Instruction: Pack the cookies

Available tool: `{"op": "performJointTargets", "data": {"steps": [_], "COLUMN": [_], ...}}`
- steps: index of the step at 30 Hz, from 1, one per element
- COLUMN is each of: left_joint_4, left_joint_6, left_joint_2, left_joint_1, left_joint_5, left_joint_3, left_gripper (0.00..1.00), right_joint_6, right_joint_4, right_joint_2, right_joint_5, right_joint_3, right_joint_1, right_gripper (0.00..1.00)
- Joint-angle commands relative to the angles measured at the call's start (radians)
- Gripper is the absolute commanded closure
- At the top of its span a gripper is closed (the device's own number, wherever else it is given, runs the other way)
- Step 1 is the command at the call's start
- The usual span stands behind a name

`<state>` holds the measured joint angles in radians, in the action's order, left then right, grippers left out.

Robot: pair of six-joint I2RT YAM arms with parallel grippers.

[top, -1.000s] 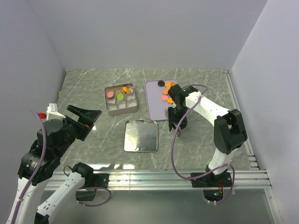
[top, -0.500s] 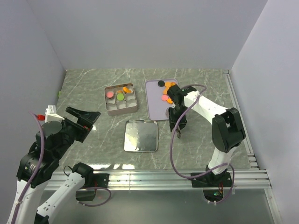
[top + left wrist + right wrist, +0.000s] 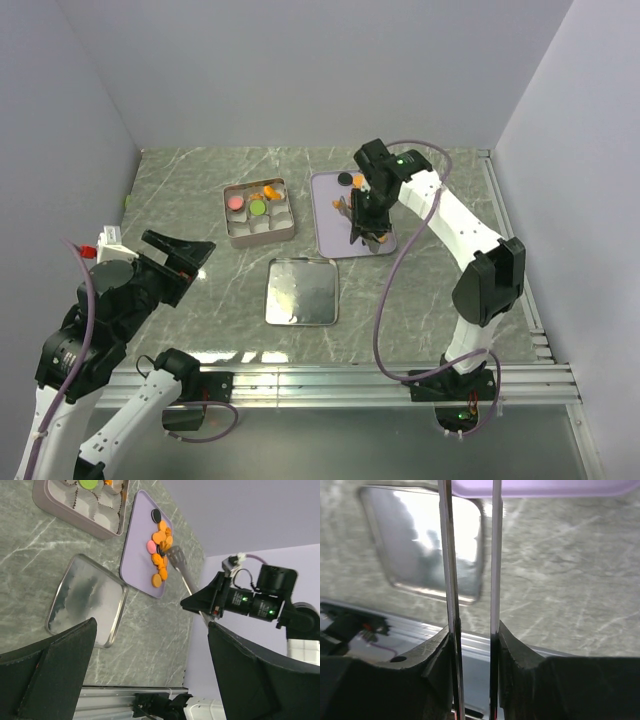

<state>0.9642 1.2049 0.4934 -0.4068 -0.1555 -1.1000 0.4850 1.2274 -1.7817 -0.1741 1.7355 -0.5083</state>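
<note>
I see right gripper [image 3: 472, 632] clenched on tongs [image 3: 496, 555], cookies [image 3: 160, 542] ahead of its fingers; left gripper [image 3: 152, 625] released (jaws wide).

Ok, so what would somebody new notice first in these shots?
A heap of mostly orange cookies on the lavender tray, far centre, with the right claw holding metal tongs above it. Left of the tray sits an open tin of paper cups, a few cookies already inside.
</note>
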Motion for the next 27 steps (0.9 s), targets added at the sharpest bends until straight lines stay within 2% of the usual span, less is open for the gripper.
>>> {"op": "performJointTargets", "data": {"steps": [1, 9, 15, 27], "left_joint_4": [-0.010, -0.001, 0.007, 0.005], "left_joint_6": [-0.037, -0.091, -0.113, -0.119], "left_joint_2": [0.011, 0.056, 0.063, 0.053], "left_joint_1": [0.002, 0.002, 0.002, 0.002], "left_joint_5": [-0.018, -0.030, -0.055, -0.064], "left_joint_3": [-0.032, -0.098, -0.118, -0.120], "left_gripper": [0.01, 0.00, 0.01, 0.01], "right_joint_6": [0.027, 0.058, 0.081, 0.109], "right_joint_4": [0.024, 0.021, 0.034, -0.051], "right_joint_2": [-0.039, -0.127, -0.249, -0.399], "right_joint_5": [-0.057, -0.136, -0.176, -0.215], "right_joint_3": [0.114, 0.297, 0.470, 0.564], "right_joint_1": [-0.032, -0.081, -0.142, -0.153], "right_gripper": [0.64, 0.64, 0.64, 0.64]}}
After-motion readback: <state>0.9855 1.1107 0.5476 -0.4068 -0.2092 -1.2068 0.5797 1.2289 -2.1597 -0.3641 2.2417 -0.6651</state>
